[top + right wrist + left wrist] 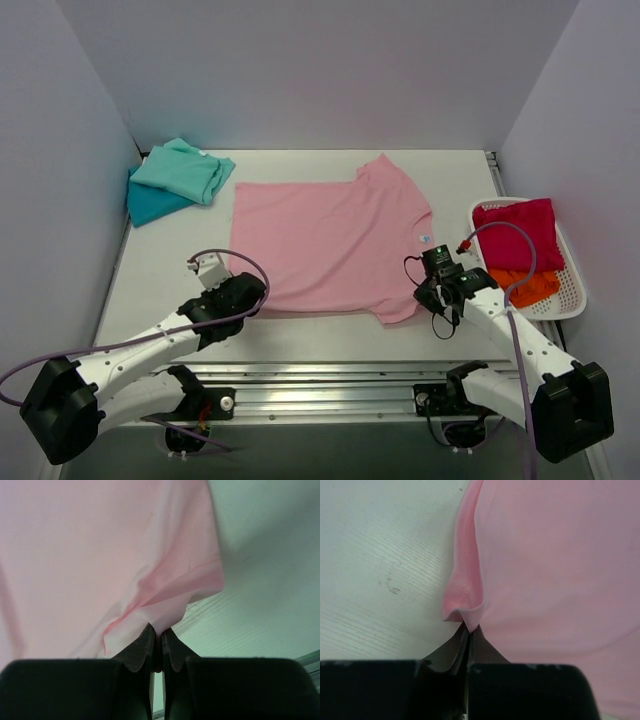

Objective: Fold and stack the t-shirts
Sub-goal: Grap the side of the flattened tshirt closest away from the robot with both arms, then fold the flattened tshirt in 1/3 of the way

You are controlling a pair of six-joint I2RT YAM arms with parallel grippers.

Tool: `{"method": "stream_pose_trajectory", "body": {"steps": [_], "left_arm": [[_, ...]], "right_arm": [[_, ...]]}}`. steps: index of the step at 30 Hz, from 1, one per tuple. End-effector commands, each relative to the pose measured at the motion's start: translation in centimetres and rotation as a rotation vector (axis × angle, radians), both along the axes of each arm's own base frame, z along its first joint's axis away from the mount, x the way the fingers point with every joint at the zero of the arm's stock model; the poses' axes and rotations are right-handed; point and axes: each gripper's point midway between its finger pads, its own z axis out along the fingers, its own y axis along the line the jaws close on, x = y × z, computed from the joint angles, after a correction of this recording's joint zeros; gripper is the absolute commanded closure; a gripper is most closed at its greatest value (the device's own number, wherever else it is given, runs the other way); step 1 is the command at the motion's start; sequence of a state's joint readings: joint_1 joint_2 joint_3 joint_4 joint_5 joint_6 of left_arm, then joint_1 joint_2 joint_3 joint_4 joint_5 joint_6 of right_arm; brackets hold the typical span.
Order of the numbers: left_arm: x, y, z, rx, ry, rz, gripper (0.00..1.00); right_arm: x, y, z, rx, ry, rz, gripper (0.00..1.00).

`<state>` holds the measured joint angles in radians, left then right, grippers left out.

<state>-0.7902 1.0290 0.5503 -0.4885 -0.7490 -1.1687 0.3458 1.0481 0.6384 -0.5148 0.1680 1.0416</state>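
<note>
White lattice basket (pixel 572 285), white table (pixel 170 260)

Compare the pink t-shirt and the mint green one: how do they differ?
The pink t-shirt lies spread open in the middle; the mint green t-shirt is folded at the far left corner. The pink one sits on bare table; the mint green rests on the teal blue t-shirt. Left gripper and right gripper pinch the pink one's near edge; neither holds the mint green.

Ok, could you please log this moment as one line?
left gripper: shut on pink t-shirt, hem corner | right gripper: shut on its shoulder | mint green t-shirt on teal t-shirt
</note>
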Motion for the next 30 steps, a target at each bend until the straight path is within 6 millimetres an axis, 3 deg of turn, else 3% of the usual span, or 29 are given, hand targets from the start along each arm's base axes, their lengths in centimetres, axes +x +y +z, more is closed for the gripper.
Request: {"method": "stream_pose_trajectory", "body": {"steps": [1, 13, 22, 30], "left_arm": [[1.2, -0.2, 2.2, 0.000, -0.047, 0.008, 0.97], [4.2, -1.3, 4.7, -0.045, -0.079, -0.046, 0.96], [6.6, -1.7, 4.4, -0.080, -0.080, -0.043, 0.96], [8.5, -1.6, 4.5, -0.097, -0.087, -0.035, 0.96]], "right_arm": [[0.9, -0.5, 2.0, -0.027, -0.035, -0.004, 1.00], [5.5, 0.8, 5.9, -0.008, -0.143, -0.003, 1.00], [8.2, 1.6, 4.9, -0.019, -0.137, -0.012, 1.00], [11.8, 2.2, 5.3, -0.046, -0.151, -0.028, 1.00]]}}
